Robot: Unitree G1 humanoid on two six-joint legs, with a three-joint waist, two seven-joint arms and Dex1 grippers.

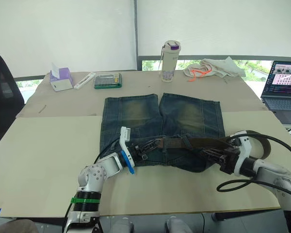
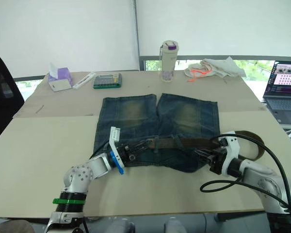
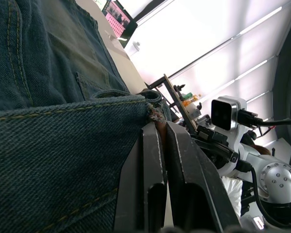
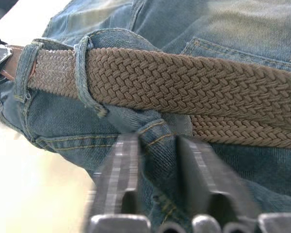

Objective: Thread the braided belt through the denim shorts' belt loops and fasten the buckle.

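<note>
You see the denim shorts (image 1: 162,131) lying flat on the pale surface (image 1: 43,160), waistband toward you, legs pointing away. The braided belt (image 1: 194,142) runs along the waistband; its free length curls off the shorts' right edge as a loop on the surface. In the right wrist view the belt (image 4: 184,80) passes under two belt loops (image 4: 85,75) close together near one end, where the tips of your left gripper's fingers show at the frame edge, holding the belt's leather end.

Your left gripper (image 1: 144,149) sits at the left part of the waistband. In the left wrist view its fingers (image 3: 153,160) are pressed nearly together, pinching the brown leather end of the belt beside the waistband edge.

Your right gripper (image 1: 214,158) rests at the right side of the waistband, just below the belt. In the right wrist view its fingers (image 4: 121,170) stand somewhat apart with a fold of denim between them; you cannot tell whether they clamp it.

Beyond the shorts stand a bottle with a purple lid (image 1: 170,60), a green calculator (image 1: 108,80), a tissue box (image 1: 61,79), a white cloth with orange cord (image 1: 211,68) and a laptop (image 1: 283,86). No label or writing on any of these is legible.
</note>
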